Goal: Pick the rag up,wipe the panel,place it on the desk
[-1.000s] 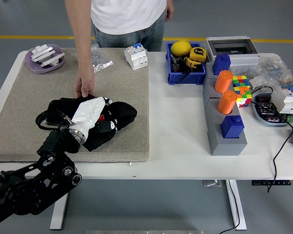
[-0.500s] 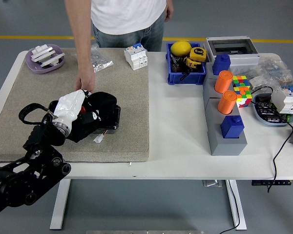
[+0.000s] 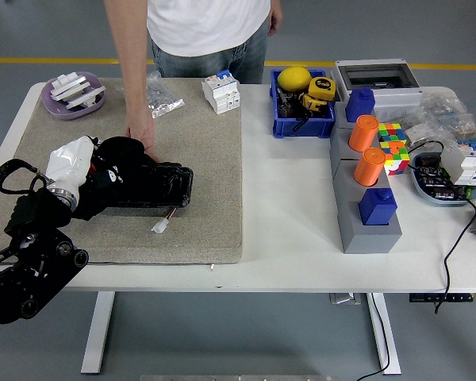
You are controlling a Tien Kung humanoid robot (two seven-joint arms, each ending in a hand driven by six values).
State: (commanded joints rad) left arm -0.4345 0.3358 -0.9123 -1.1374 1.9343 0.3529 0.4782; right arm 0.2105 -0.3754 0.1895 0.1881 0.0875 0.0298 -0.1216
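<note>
A black rag is bunched under my left hand, which has a white cover and is shut on the rag. It sits at the left end of a flat black panel lying on the tan mat. A small white connector on a thin wire lies just in front of the panel. A person stands at the far side, and their hand rests on the mat at the panel's far edge, touching the rag. My right hand is out of view.
On the mat's far edge are a purple bowl, a clear bag and a white breaker. To the right stand a blue bin, a grey block with orange cylinders, a puzzle cube and cables.
My left hand has swept left across the panel with the rag, uncovering the panel's right part and the white connector. The person's hand has stayed at the panel's far edge.
</note>
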